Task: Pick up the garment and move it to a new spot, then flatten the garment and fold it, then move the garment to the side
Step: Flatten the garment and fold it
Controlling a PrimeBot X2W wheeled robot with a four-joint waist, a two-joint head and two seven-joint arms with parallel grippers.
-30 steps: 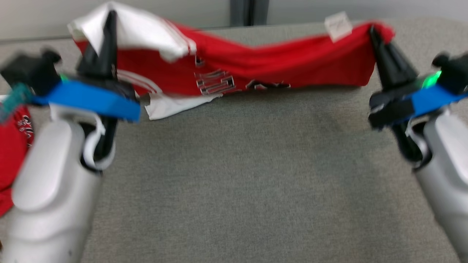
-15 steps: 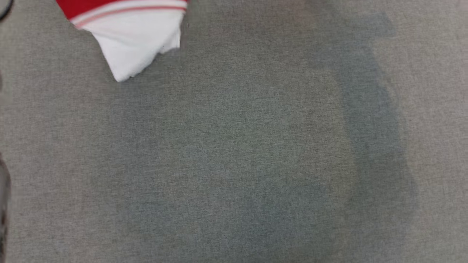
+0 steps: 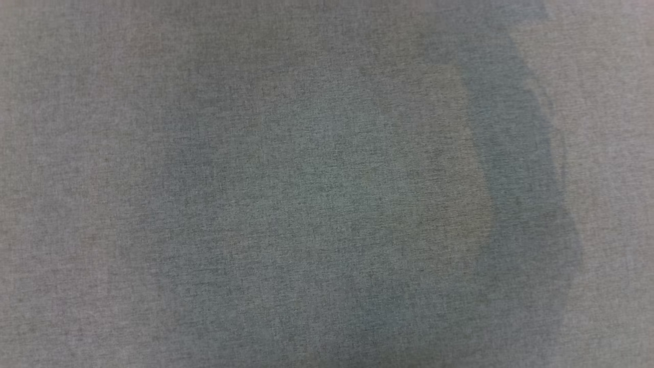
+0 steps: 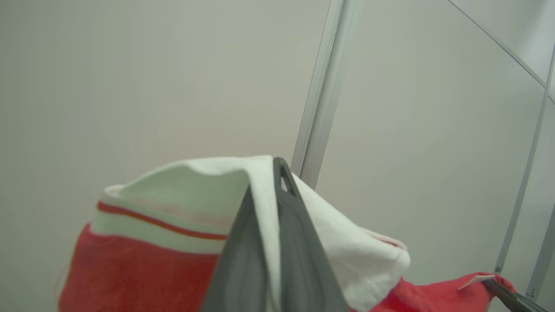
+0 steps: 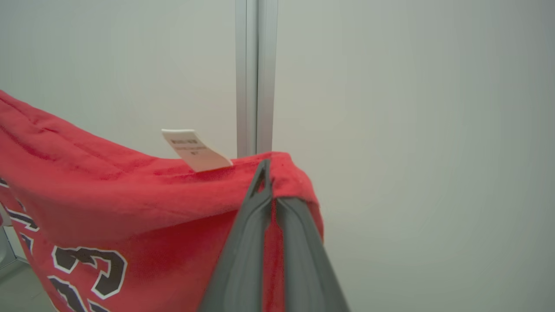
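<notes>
One red-and-white fabric garment (image 4: 143,268) is pinched by two hands: the left hand (image 4: 271,182) grips white cloth, the right hand (image 5: 265,173) red cloth beside one white tag (image 5: 195,149).

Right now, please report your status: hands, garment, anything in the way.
Left hand shut on garment, white part. Right hand shut on red edge beside label. Garment held up between both hands. Grey surface below, no obstacle seen.
</notes>
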